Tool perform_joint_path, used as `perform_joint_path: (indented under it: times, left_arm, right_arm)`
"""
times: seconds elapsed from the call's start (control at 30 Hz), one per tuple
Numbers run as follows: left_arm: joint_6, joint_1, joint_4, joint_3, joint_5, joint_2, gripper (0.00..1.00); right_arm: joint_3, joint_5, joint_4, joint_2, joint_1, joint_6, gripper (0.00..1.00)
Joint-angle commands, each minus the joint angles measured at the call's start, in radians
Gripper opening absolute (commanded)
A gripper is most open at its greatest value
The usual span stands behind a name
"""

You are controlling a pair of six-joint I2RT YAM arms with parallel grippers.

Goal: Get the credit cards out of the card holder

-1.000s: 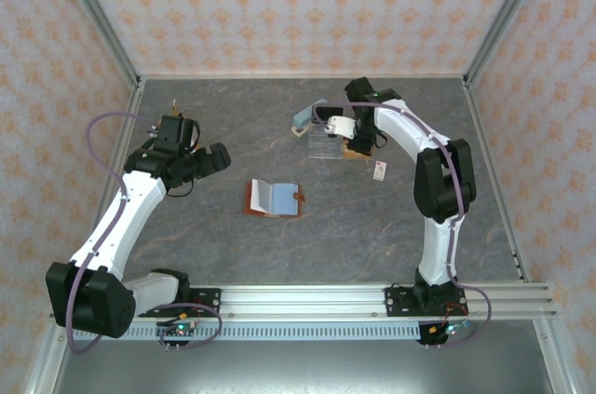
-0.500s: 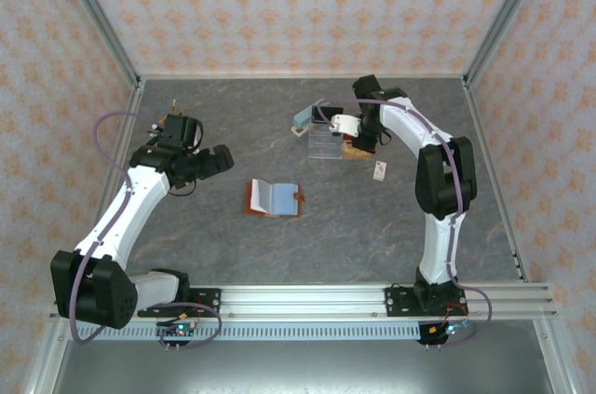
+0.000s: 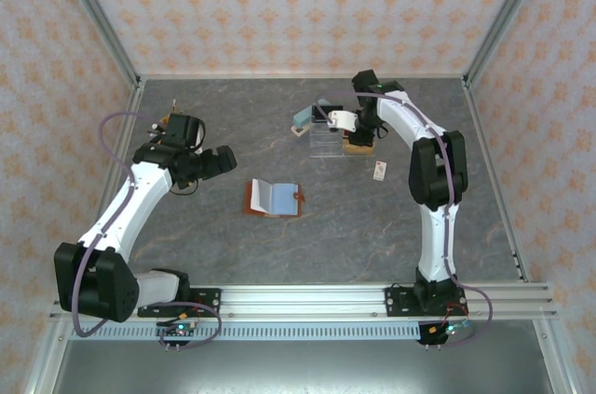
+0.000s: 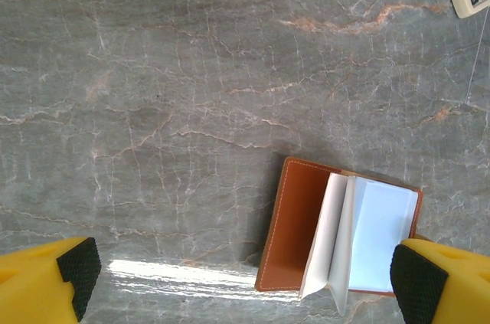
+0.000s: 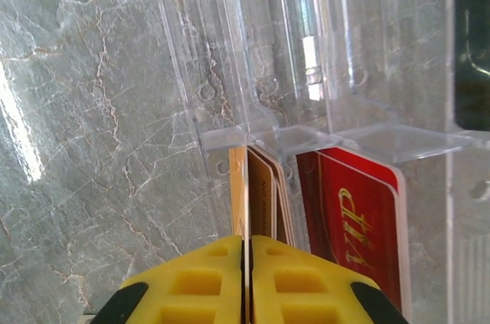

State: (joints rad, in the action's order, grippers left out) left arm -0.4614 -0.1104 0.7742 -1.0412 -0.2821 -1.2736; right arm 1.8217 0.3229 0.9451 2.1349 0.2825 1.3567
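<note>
Pinching edge-on, your right claw [image 5: 245,241] has its yellow fingers pressed together on a thin tan card [image 5: 237,186], which stands upright at the foot of the clear organiser [image 5: 253,48]. Just beside that card are a gold card [image 5: 262,194] and a red card [image 5: 348,209] lettered VIP. Your left claw [image 4: 246,270] is spread wide and holds nothing. One black pad sits over the edge of the card holder [image 4: 295,224]; the other is well apart from it. The holder lies open on the counter [image 4: 191,71], pale pages fanned up.
</note>
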Motion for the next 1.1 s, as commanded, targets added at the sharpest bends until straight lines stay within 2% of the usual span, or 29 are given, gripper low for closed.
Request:
perform_joint_path:
  times: [0.0,0.2,0.4,0.83,1.07]
  left_arm:
    - [0.018,0.008,0.008,-0.029,-0.035,-0.019,1.00]
    - [0.014,0.008,0.008,-0.039,-0.078,-0.045,1.00]
    - [0.009,0.008,0.004,-0.041,-0.086,-0.056,1.00]
    - [0.011,0.008,-0.006,-0.046,-0.120,-0.084,1.00]
    - [0.010,0.009,-0.009,-0.045,-0.125,-0.088,1.00]
  right_arm:
    - [0.029,0.025,0.044,0.015,-0.010,0.056,0.10]
    - [0.059,0.039,0.048,0.026,-0.028,0.091,0.11]
    - [0.093,0.012,0.102,0.038,-0.029,0.119,0.03]
    - [0.090,-0.044,0.115,0.066,-0.029,0.125,0.02]
    - [0.088,-0.030,0.094,0.065,-0.030,0.110,0.16]
